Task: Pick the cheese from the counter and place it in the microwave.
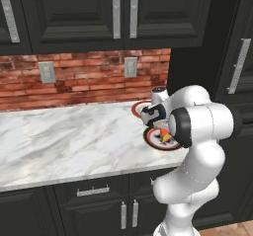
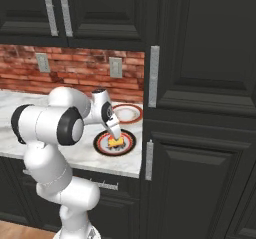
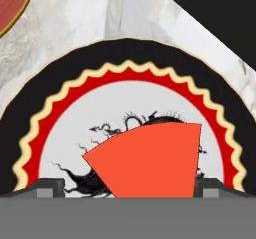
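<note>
The cheese [image 1: 166,137] [image 2: 116,142], an orange wedge, lies on a black-rimmed plate [image 1: 148,137] [image 2: 100,145] with a red and cream zigzag band, near the right end of the white marble counter [image 1: 64,136] [image 2: 85,155]. My gripper [image 1: 160,127] [image 2: 115,132] hangs low over the plate, pointing down at the wedge. In the hand view the cheese [image 3: 150,158] sits between the two fingertips [image 3: 50,185], and the gripper [image 3: 130,188] is open with a gap on the left side. The plate rim [image 3: 127,50] curves above it. The microwave is out of view.
A second plate [image 1: 141,107] [image 2: 127,114] [image 3: 10,8] with a red rim sits behind, by the brick wall. A tall dark cabinet [image 1: 217,57] [image 2: 200,108] stands right beside the plates. Upper cabinets hang overhead. The counter runs on to the left.
</note>
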You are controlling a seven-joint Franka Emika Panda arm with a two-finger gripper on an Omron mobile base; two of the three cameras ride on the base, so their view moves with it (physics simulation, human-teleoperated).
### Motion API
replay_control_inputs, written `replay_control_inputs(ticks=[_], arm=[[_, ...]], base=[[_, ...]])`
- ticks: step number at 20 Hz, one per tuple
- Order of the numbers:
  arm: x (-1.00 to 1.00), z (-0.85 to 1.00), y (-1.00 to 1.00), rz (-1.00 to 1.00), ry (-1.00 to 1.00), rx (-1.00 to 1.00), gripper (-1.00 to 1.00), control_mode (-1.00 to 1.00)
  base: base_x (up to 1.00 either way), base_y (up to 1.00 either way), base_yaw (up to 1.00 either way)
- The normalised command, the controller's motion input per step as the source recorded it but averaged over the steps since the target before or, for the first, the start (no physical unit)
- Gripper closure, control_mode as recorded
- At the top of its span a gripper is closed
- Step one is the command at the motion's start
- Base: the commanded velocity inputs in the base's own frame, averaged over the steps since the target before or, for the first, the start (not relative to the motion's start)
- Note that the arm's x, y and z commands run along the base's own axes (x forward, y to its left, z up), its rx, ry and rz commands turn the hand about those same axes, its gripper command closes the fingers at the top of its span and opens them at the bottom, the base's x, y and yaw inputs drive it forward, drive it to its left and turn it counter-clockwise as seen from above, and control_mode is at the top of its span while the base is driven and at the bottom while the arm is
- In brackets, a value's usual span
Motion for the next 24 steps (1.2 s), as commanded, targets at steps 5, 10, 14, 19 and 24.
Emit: replay_control_inputs(ticks=[5,10,14,19,24], arm=[[0.03,-0.28,-0.13,0.00,0.00,0.00,-1.00,-1.00],[0.03,-0.30,-0.09,0.00,0.00,0.00,-1.00,-1.00],[0.00,-0.32,-0.01,0.00,0.00,0.00,-1.00,-1.00],[0.00,-0.24,0.00,0.00,0.00,0.00,1.00,-1.00],[-0.01,-0.17,0.00,0.00,0.00,0.00,1.00,-1.00]], base=[[0.00,0.00,0.00],[0.00,0.00,0.00],[0.00,0.00,0.00],[0.00,0.00,0.00],[0.00,0.00,0.00]])
